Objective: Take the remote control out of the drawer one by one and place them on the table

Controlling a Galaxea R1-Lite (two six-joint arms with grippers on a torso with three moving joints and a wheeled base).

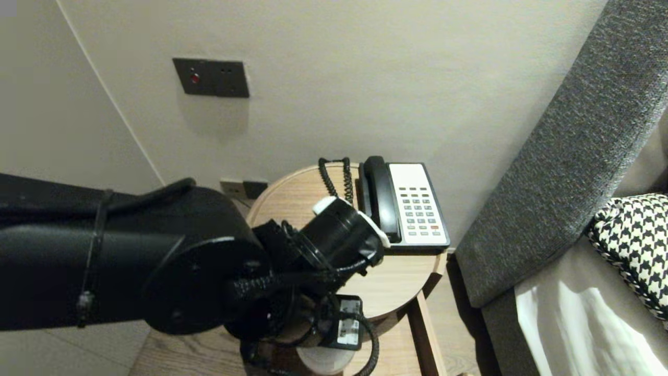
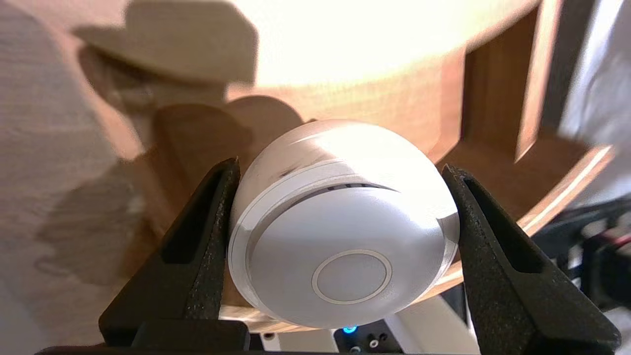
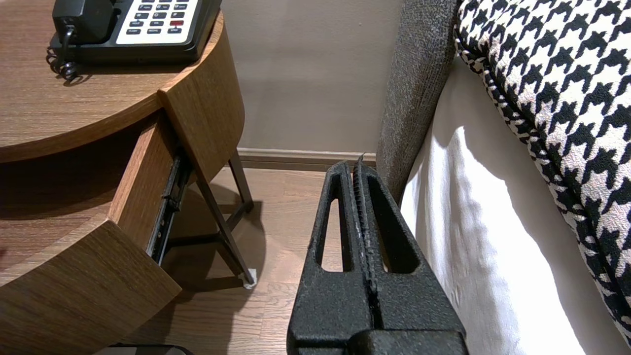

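My left gripper (image 2: pixel 340 167) is shut on a white round device (image 2: pixel 340 231), a smooth puck with a ring mark on its flat face. Both black fingers (image 2: pixel 212 231) press its sides. It hangs in front of the curved wooden body of the round side table (image 2: pixel 374 98), near a dark opening in it. In the head view my left arm (image 1: pixel 156 261) reaches low in front of the table (image 1: pixel 396 282) and hides the fingers; a pale round edge of the device (image 1: pixel 321 361) shows beneath the wrist. My right gripper (image 3: pixel 359 165) is shut and empty, parked low beside the bed.
A black and white telephone (image 1: pixel 412 203) with a coiled cord sits at the back of the tabletop. The table's drawer (image 3: pixel 143 182) stands pulled out. A grey headboard (image 1: pixel 563 156), white bedding (image 3: pixel 493 246) and a houndstooth cushion (image 1: pixel 636 245) lie to the right. Wall sockets (image 1: pixel 211 77) are behind.
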